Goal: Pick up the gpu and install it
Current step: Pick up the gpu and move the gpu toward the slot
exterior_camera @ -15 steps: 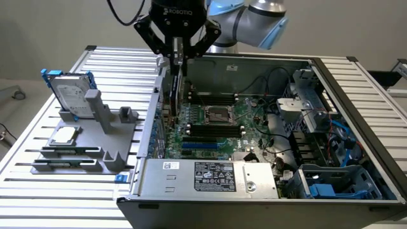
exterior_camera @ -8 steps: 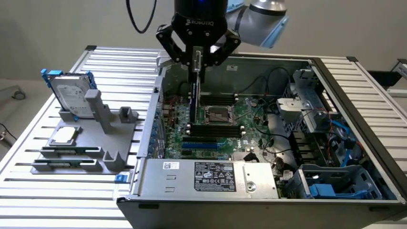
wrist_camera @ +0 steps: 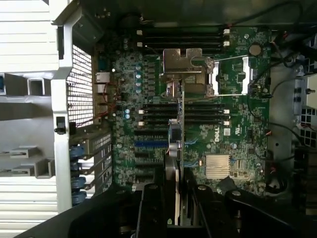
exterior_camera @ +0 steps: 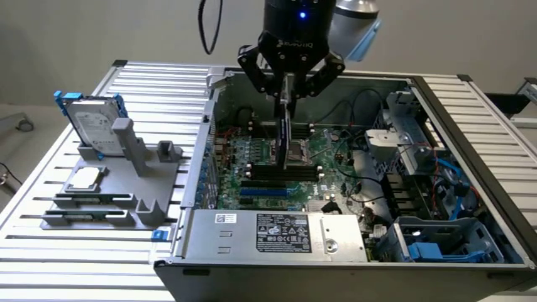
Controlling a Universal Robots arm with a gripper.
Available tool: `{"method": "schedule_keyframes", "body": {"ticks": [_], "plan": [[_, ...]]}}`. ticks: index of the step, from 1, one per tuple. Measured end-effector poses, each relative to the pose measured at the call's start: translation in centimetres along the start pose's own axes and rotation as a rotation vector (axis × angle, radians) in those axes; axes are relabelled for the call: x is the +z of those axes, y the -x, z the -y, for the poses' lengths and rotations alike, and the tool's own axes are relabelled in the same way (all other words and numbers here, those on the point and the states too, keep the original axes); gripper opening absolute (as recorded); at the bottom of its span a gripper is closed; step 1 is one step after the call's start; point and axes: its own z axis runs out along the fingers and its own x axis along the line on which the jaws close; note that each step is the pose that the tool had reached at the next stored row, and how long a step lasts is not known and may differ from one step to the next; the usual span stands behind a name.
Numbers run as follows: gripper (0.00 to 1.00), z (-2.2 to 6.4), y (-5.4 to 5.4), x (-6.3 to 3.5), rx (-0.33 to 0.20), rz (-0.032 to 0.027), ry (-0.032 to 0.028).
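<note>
Grips gpu [exterior_camera: 288, 138] by its top edge, hand [exterior_camera: 288, 94] half closed, card hanging below. Likely light, stiff, fragile; board edges safest.

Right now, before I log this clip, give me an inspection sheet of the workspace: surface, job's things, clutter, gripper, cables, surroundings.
Surface: slatted metal table carrying an open computer case.
Job's things: gpu hanging edge-down over the motherboard; whether it touches a slot cannot be told.
Clutter: grey fixture holding a hard drive in a blue frame and a CPU chip.
Gripper: gripper shut on the gpu's upper edge.
Cables: black cable hanging beside the arm; loose wires inside the case.
Surroundings: plain wall; part of a stand and a cable at the left edge, a metal bracket at the right.
</note>
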Motion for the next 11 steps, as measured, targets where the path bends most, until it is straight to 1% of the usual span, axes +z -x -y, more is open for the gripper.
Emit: {"method": "schedule_keyframes", "body": {"ticks": [2,4,11], "plan": [[0.27,-0.01,0.9,0.34,0.000,0.0000,-0.0009],[0.27,-0.03,1.5,0.68,0.000,-0.0002,-0.0013],[0.27,-0.19,1.9,1.95,0.000,-0.0001,-0.0013]]}}
